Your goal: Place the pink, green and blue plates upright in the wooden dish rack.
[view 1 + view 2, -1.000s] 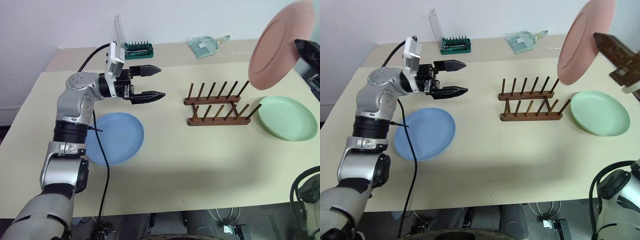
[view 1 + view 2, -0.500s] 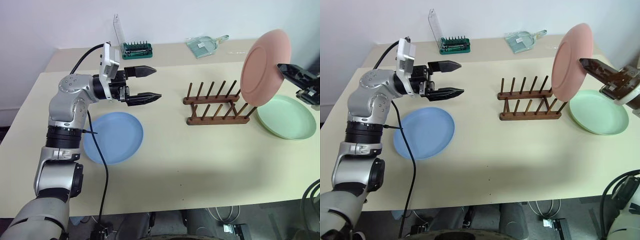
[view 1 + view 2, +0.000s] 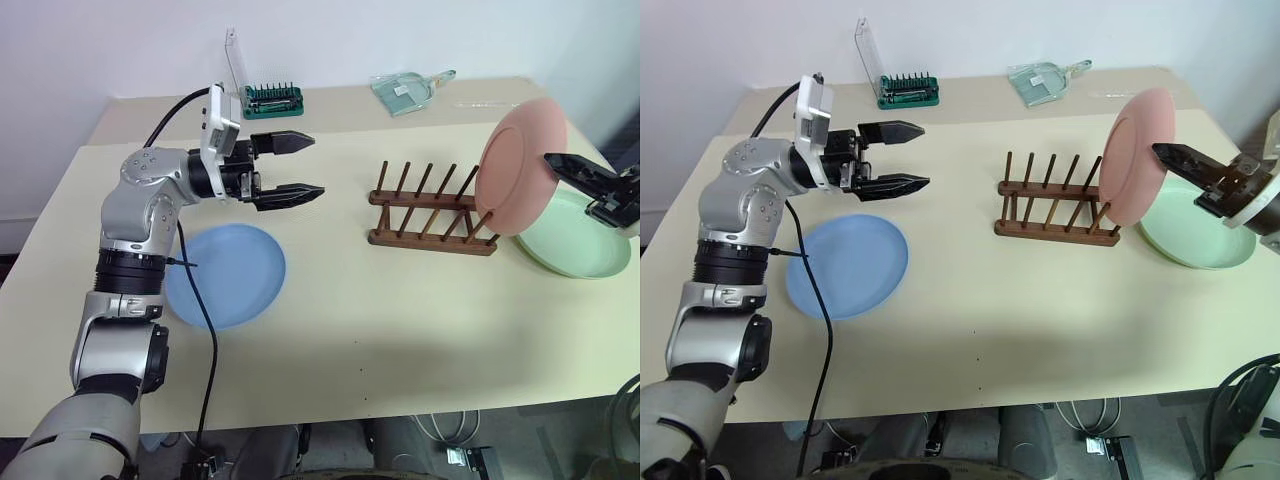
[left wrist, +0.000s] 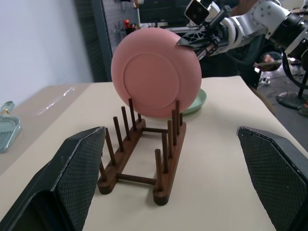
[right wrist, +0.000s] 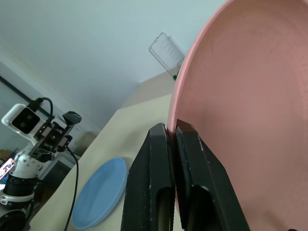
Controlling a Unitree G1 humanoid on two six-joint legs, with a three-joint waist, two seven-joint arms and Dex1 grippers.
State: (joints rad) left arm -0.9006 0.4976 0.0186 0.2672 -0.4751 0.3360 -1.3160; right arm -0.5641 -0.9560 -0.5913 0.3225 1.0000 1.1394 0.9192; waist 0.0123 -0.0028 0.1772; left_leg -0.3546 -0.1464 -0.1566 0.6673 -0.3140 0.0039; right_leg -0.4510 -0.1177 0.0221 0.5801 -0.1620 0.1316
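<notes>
Gripping the pink plate (image 3: 520, 168) upright at the dish rack's (image 3: 432, 210) end, right gripper (image 3: 556, 163); left gripper (image 3: 305, 166) gapes wide.

right claw (image 5: 175, 139) clamped on the rim of the round pink plate (image 5: 250, 101), flat round blue plate (image 5: 98, 192) lying on the beige worktop (image 5: 139, 130) beyond

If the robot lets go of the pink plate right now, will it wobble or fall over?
It might tip. The pink plate stands on edge at the end of the wooden dish rack, pinched at its rim by the right gripper. It looks stiff, probably light plastic. The pegs look thin, so a round plate could lean or roll.
</notes>
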